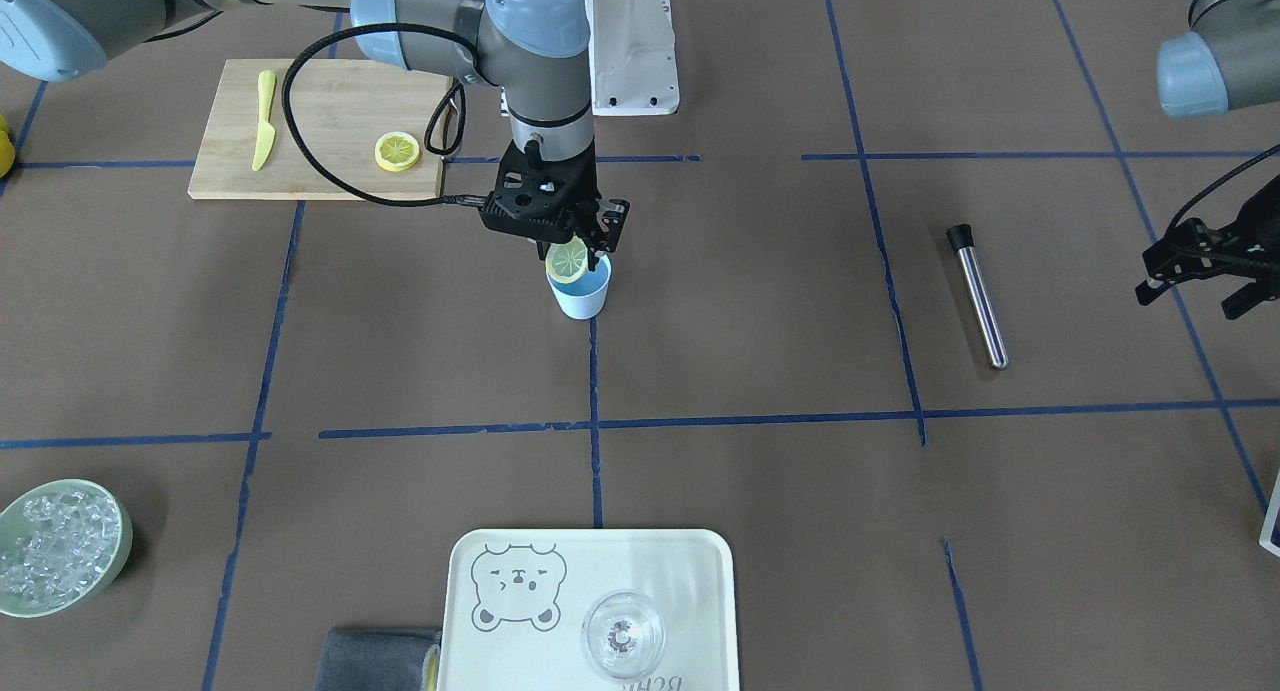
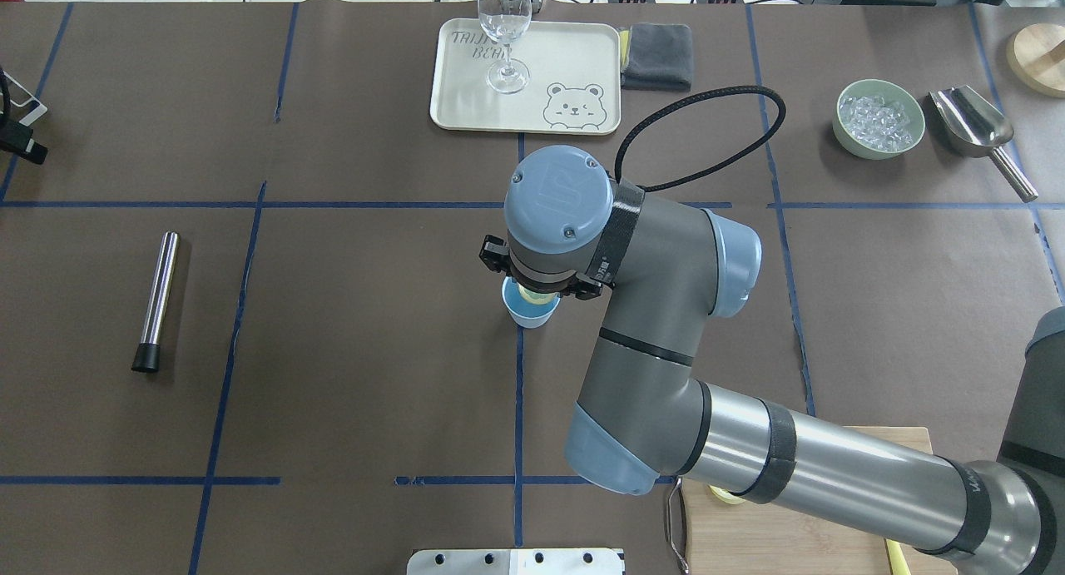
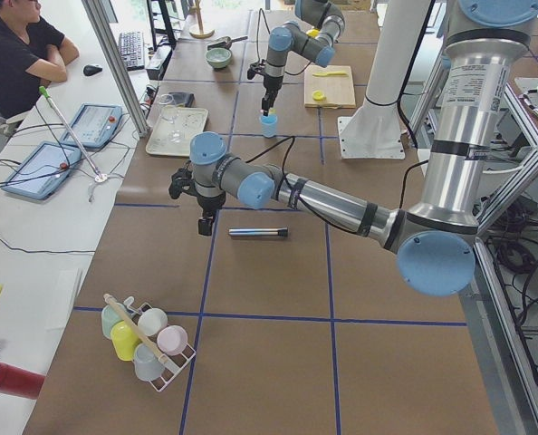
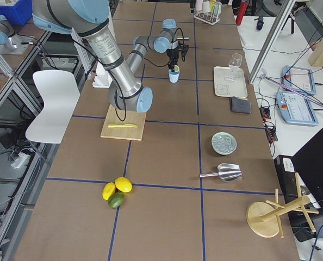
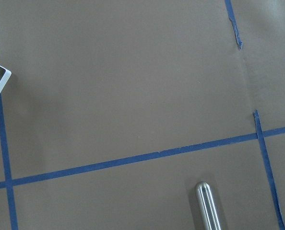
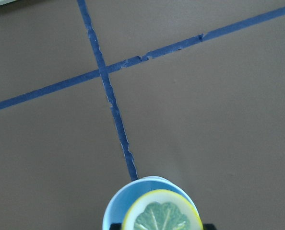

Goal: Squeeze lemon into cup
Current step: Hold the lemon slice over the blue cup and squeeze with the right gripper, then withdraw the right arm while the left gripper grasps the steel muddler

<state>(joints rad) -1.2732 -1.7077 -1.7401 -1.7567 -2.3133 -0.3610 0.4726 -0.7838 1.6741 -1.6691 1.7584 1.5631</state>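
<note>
1. Right gripper [image 1: 578, 247] is clamped on the lemon [image 1: 567, 262], holding it over the mouth of the cup [image 1: 582, 297]; left gripper [image 1: 1195, 296] hangs spread and empty, well apart.
2. Pick-up and carry look done; the squeeze and release remain.
3. Count: 2 lemon slices, the other slice [image 1: 397, 152] lying on the cutting board [image 1: 320, 176]; 1 pale-blue cup.

**Tray lettering and an arm logo**

The tray [image 2: 466, 101] carries two lines of grey capitals in the corner opposite its drawn bear face. The upper line starts "TAI" and the lower "BE"; the glass [image 2: 504, 26] hides the rest. In the front-facing view the same lettering is cut off by the picture's edge. Nearer the robot than the tray, the right arm [image 2: 657, 325] has an embossed "UR" on its round blue cap. The strap [image 2: 611, 234] beside the cap has white print too small to read.
</note>
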